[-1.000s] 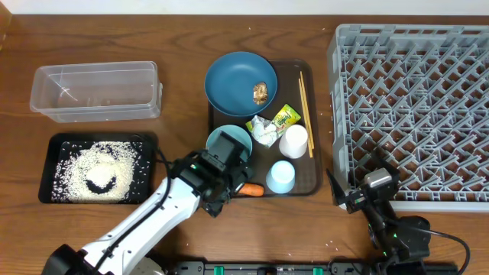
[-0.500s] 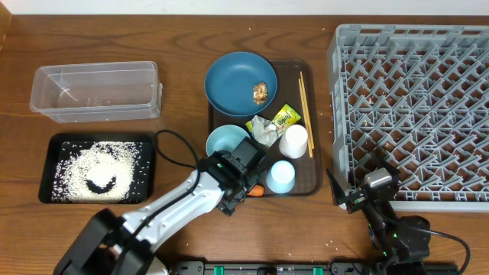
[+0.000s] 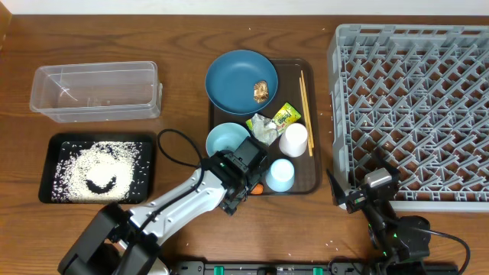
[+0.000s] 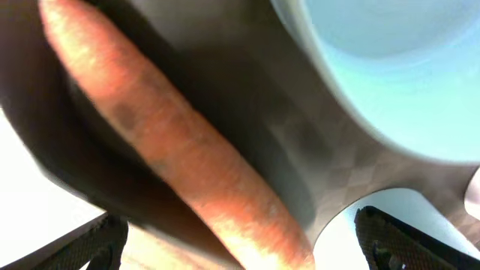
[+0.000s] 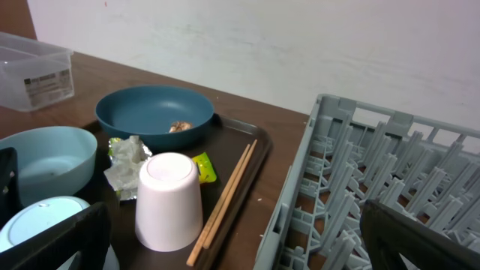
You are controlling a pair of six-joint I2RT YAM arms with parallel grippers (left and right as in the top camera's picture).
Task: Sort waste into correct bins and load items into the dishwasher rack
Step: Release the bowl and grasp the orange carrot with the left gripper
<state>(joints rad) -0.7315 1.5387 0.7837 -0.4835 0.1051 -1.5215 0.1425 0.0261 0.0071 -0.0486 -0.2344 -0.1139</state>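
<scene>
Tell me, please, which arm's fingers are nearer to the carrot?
Left. The left fingers stand open directly over the carrot on the tray; the right fingers sit apart, beside the dishwasher rack.

Desk (image 3: 183, 46) L: tub (image 3: 95, 92) behind rice tray (image 3: 53, 172). Ctr: serving tray (image 3: 286, 80) w/ plate (image 3: 233, 84), bowl (image 3: 224, 140), cups (image 3: 293, 140), chopsticks (image 3: 305, 103). R: rack (image 3: 416, 99).

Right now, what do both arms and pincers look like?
Left arm: white links, black joints, black cable looping off; left pincer black. Right arm: all black with a grey camera block; right pincer black, dark tapered fingers.
</scene>
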